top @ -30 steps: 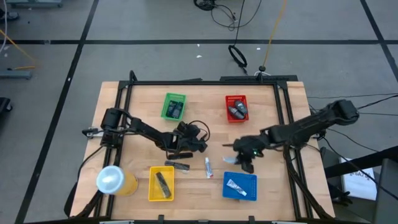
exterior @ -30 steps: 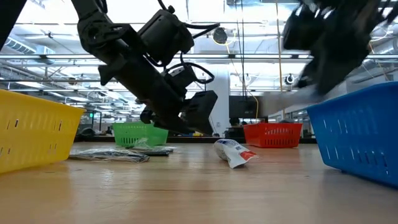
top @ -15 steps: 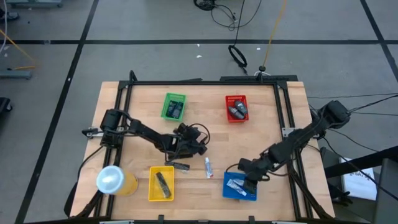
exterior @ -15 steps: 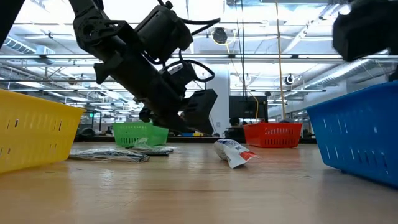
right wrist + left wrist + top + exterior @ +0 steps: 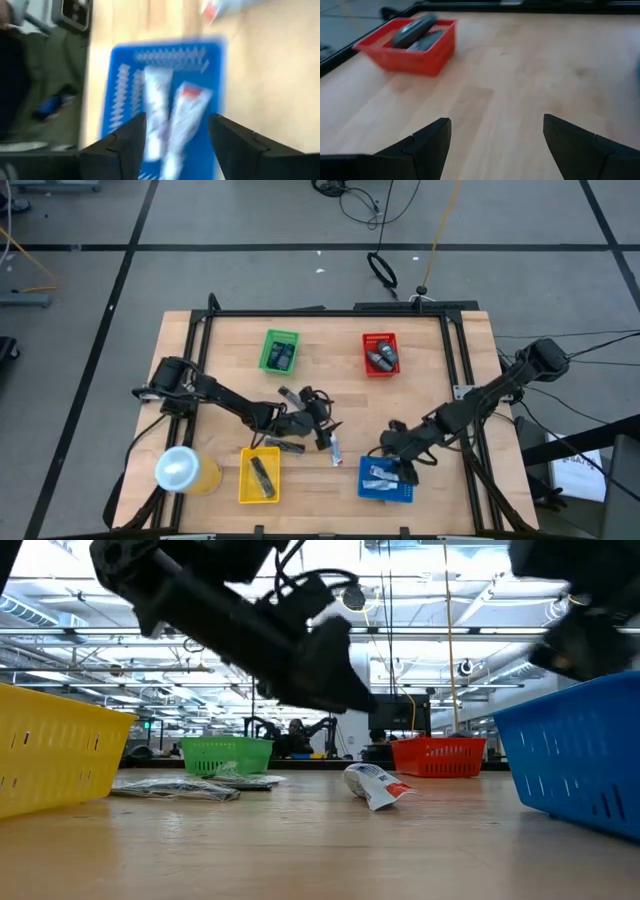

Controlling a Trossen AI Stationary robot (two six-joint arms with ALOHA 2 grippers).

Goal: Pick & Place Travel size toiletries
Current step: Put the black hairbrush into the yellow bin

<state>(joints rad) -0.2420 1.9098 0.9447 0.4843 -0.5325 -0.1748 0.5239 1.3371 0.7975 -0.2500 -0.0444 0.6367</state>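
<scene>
My right gripper [image 5: 402,465] [image 5: 177,120] stands open above the blue basket [image 5: 386,480], where two white tubes [image 5: 158,102] [image 5: 186,120] lie side by side on the bottom. My left gripper [image 5: 325,432] [image 5: 496,127] hangs open above bare table, just beyond a white tube [image 5: 335,448] [image 5: 378,785] that lies flat on the wood. A dark flat packet [image 5: 288,446] [image 5: 190,787] lies on the table left of that tube. Another dark piece lies in the yellow basket [image 5: 260,476].
A green basket [image 5: 279,350] and a red basket [image 5: 380,353] [image 5: 407,45], each with dark pieces inside, stand toward the far side. A big yellow cup [image 5: 183,470] with a whitish lid stands at the near left. A dark frame [image 5: 330,312] borders the tabletop.
My right gripper has swung toward the table's near edge, coming over the blue basket, which now holds two tubes where one lay before. My left gripper has risen, rolled and moved toward the table's near right, closer to the white tube on the wood.
</scene>
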